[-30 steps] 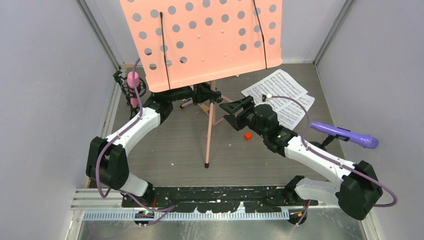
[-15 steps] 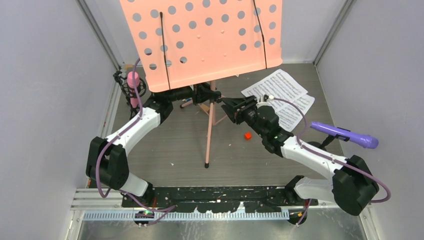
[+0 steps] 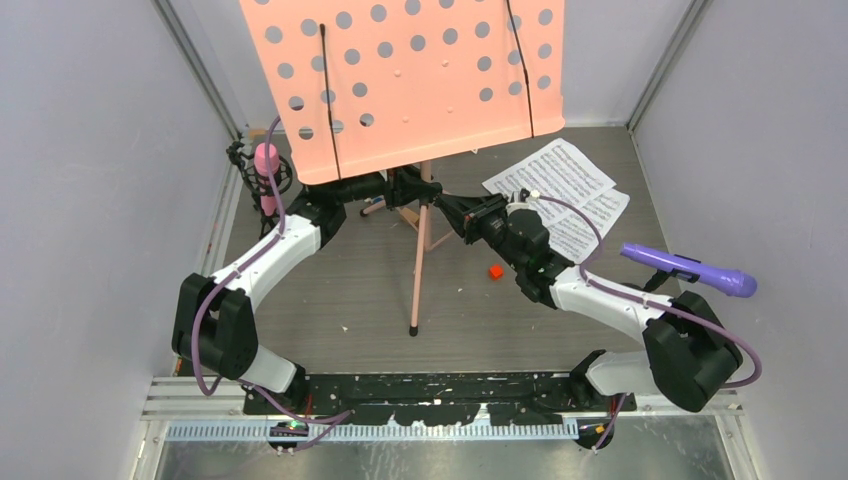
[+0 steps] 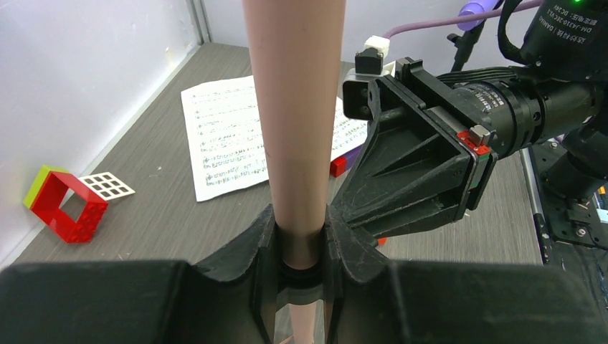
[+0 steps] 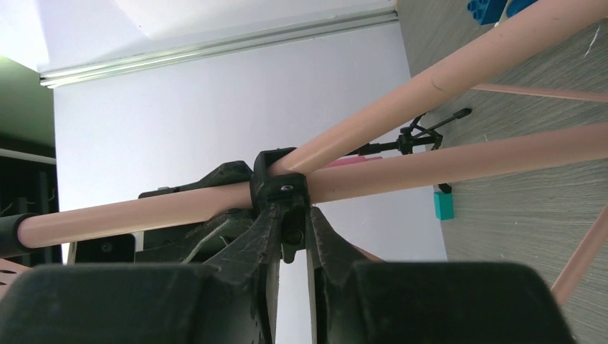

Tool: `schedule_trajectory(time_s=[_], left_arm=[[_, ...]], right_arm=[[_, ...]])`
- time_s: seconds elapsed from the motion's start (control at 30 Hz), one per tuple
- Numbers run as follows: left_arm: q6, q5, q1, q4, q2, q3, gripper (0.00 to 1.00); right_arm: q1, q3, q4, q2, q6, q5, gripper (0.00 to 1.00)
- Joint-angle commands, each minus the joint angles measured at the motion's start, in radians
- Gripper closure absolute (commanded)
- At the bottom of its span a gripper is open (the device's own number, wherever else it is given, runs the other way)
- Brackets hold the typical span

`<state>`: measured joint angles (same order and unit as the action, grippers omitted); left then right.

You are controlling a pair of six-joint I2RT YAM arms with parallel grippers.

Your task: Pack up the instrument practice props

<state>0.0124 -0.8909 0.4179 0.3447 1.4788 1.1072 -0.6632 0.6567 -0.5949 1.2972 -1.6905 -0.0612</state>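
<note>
stand pole (image 4: 294,129): upright, middle of tabletop (image 3: 330,290) | left fingers (image 4: 242,252): clenched on stand pole from the left | right fingers (image 5: 249,242): pinching leg collar (image 5: 281,185) from the right, directly opposite

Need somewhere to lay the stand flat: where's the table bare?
Bare table shows between the left arm, the near leg of the stand and the base rail. Crowded: sheets, red block and purple mic on the right, pink mic far left.
</note>
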Motion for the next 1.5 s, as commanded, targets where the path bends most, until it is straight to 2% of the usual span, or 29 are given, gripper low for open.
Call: schedule_trajectory(time_s=[0.0, 0.07, 0.13, 0.43, 0.63, 1.0, 1.2, 1.37, 1.47], left_arm=[[0.035, 0.013, 0.005, -0.097, 0.035, -0.004, 1.00], [0.033, 0.013, 0.005, -0.096, 0.036, -0.003, 1.00], [0.033, 0.012, 0.005, -0.096, 0.037, -0.004, 1.00], [0.033, 0.012, 0.008, -0.095, 0.035, -0.004, 1.00], [0.034, 0.012, 0.010, -0.095, 0.039, -0.004, 1.00], [0.045, 0.011, 0.016, -0.105, 0.036, -0.002, 1.00], [0.037, 0.005, 0.021, -0.104, 0.051, 0.011, 1.00], [0.038, 0.016, 0.021, -0.101, 0.057, 0.004, 1.00], [0.041, 0.013, 0.021, -0.116, 0.069, 0.015, 1.00]], right_arm=[[0.006, 0.023, -0.052, 0.013, 0.007, -0.016, 0.85], [0.005, 0.026, -0.053, 0.016, 0.023, -0.015, 0.95], [0.006, 0.034, -0.053, 0.015, 0.075, -0.013, 0.99], [0.005, 0.116, 0.064, -0.039, 0.567, 0.007, 0.99], [0.001, 0.162, 0.129, -0.048, 0.834, 0.028, 0.99], [-0.036, 0.150, 0.064, -0.030, 1.301, 0.128, 0.99], [-0.087, 0.117, 0.069, -0.043, 1.749, 0.239, 0.99], [-0.108, 0.158, 0.217, -0.040, 2.115, 0.356, 0.99], [-0.139, 0.172, 0.350, -0.046, 2.382, 0.350, 0.99]])
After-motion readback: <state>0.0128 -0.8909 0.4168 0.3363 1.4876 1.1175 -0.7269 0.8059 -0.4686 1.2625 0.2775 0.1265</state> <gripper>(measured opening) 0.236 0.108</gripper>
